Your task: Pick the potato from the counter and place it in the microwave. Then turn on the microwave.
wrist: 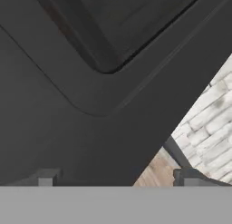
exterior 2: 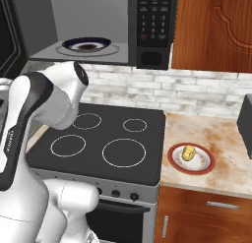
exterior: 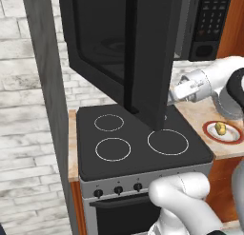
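One potato (exterior 2: 188, 152) sits on a red-rimmed plate (exterior 2: 203, 167) on our bench (exterior 2: 221, 138), at three o'clock from the stovetop (exterior 2: 98, 138). Our hand (wrist: 118, 180) is spread wide and empty beside the open door (exterior: 119, 53) of the microwave (exterior 2: 152, 28) beyond. We judge picking comes next: swing down to the potato.

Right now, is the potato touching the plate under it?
Touching. The right base view shows the potato resting directly on the plate, with no gap beneath it.
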